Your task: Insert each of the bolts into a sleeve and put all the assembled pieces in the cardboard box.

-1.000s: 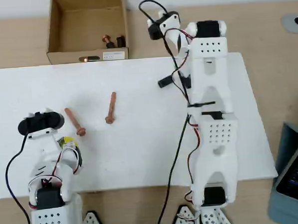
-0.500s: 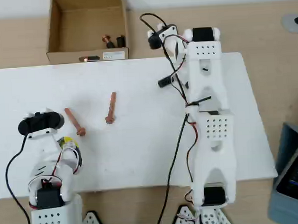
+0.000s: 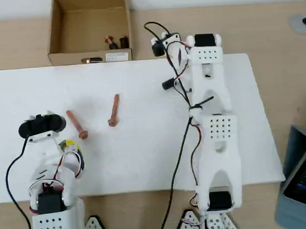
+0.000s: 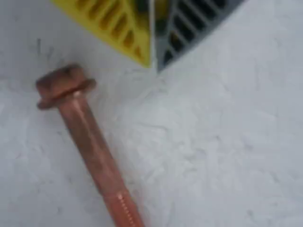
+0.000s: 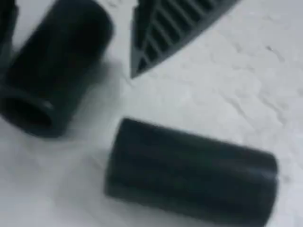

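Two copper bolts lie on the white mat: one [image 3: 77, 124] beside my left gripper [image 3: 71, 146], the other [image 3: 114, 110] further right. In the left wrist view the yellow and grey fingers meet at a point, so the left gripper [image 4: 152, 64] is shut and empty, just off the bolt's head [image 4: 64, 85]. Two black sleeves [image 5: 189, 172] [image 5: 54, 71] lie on the mat under my right gripper [image 5: 71, 52], which is open with a ribbed fingertip [image 5: 156, 38] above them. One sleeve [image 3: 168, 84] pokes out beside the right arm. The cardboard box [image 3: 56, 32] holds an assembled piece [image 3: 116, 42].
The right arm [image 3: 215, 126] stretches along the mat's right half, with its cables hanging on its left side. The left arm [image 3: 52, 202] stands folded at the near left corner. A grey bin [image 3: 302, 178] sits off the mat at the right.
The right arm's wrist has shifted only slightly over the sleeves. The left arm and both bolts have kept still.
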You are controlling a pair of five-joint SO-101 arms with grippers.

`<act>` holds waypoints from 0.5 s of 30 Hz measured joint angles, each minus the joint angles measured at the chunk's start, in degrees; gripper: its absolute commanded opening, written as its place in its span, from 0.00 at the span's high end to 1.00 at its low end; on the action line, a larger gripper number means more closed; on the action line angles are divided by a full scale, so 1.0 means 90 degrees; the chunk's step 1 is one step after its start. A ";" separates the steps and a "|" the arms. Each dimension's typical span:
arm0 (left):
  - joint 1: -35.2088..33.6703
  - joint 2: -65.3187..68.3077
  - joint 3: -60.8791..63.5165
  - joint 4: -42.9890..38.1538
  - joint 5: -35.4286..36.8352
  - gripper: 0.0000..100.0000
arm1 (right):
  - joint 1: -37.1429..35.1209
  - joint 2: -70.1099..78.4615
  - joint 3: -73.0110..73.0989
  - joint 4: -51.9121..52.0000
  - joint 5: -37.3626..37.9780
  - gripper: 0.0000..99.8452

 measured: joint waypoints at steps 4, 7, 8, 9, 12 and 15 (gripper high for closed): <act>0.0000 0.0000 0.0000 0.0000 0.0000 1.00 | 0.0049 0.0098 -0.0068 -0.0068 -0.0010 0.96; 0.0000 0.0000 0.0000 0.0000 0.0000 1.00 | 0.0049 0.0098 -0.0068 -0.0107 -0.0010 0.97; 0.0000 0.0000 0.0000 0.0000 0.0000 1.00 | 0.0049 0.0098 -0.0068 -0.0107 -0.0010 0.98; 0.0000 0.0000 0.0000 0.0000 0.0000 1.00 | 0.0049 0.0107 -0.0088 -0.0107 -0.0010 0.98; 0.0000 0.0000 0.0000 0.0000 0.0000 1.00 | 0.0039 0.0176 -0.0371 0.0049 -0.0010 0.99; 0.0000 0.0000 0.0000 0.0000 0.0000 1.00 | 0.0000 0.0225 -0.0723 0.0293 -0.0010 0.99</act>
